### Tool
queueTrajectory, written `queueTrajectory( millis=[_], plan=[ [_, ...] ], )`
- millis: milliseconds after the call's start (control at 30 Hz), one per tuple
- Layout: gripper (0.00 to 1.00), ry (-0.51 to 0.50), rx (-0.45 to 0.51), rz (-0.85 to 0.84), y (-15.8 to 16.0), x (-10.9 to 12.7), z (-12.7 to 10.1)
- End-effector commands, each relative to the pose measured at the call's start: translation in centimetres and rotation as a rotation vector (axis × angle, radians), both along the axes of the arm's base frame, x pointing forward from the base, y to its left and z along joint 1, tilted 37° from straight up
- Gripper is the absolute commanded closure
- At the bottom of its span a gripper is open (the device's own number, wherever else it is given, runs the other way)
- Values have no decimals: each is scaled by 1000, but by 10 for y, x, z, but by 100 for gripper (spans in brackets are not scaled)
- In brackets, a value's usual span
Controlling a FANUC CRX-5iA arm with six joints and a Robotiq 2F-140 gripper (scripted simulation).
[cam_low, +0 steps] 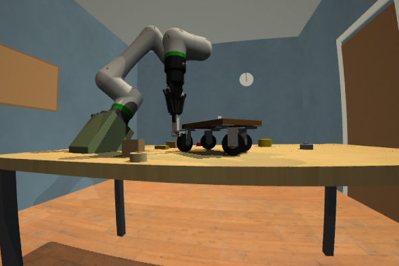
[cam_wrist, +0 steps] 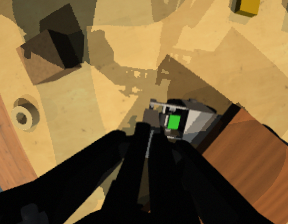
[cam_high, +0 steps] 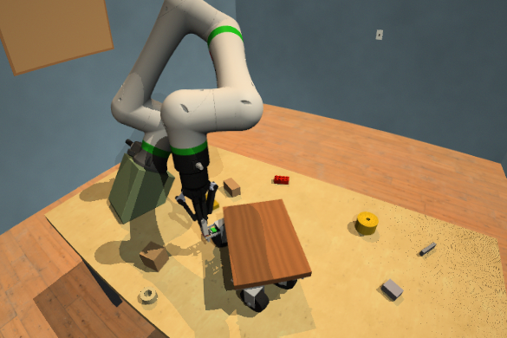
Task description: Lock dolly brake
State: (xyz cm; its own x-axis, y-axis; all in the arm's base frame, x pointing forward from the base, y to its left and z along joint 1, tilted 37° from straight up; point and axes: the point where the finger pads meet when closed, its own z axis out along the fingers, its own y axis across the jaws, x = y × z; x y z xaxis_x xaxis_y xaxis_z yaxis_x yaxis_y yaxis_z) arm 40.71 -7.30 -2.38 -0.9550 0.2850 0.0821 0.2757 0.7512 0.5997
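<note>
The dolly (cam_high: 264, 240) has a wooden deck on four black casters and stands on the table; it also shows in the side view (cam_low: 222, 123). Its brake pedal (cam_high: 213, 229) sticks out at the deck's far-left corner caster. In the wrist view only the green end of the pedal (cam_wrist: 173, 121) shows; the red end is hidden under my fingertips. My gripper (cam_high: 205, 226) (cam_low: 174, 129) is shut and empty, pointing straight down, with its tips on the pedal. In the wrist view the gripper's (cam_wrist: 149, 137) fingers are pressed together just left of the green patch. All the dolly's wheels rest on the table.
A brown cube (cam_high: 154, 256) and a grey ring (cam_high: 148, 295) lie front left. A yellow disc (cam_high: 367, 223) and two grey blocks (cam_high: 392, 289) lie right.
</note>
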Motion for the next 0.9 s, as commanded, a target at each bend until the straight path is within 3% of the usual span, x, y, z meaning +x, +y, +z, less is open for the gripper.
queueTrajectory(
  millis=[0,867],
  plan=[
    [100,0,0,0,0,0,0],
    [100,0,0,0,4,1,-5]
  ],
)
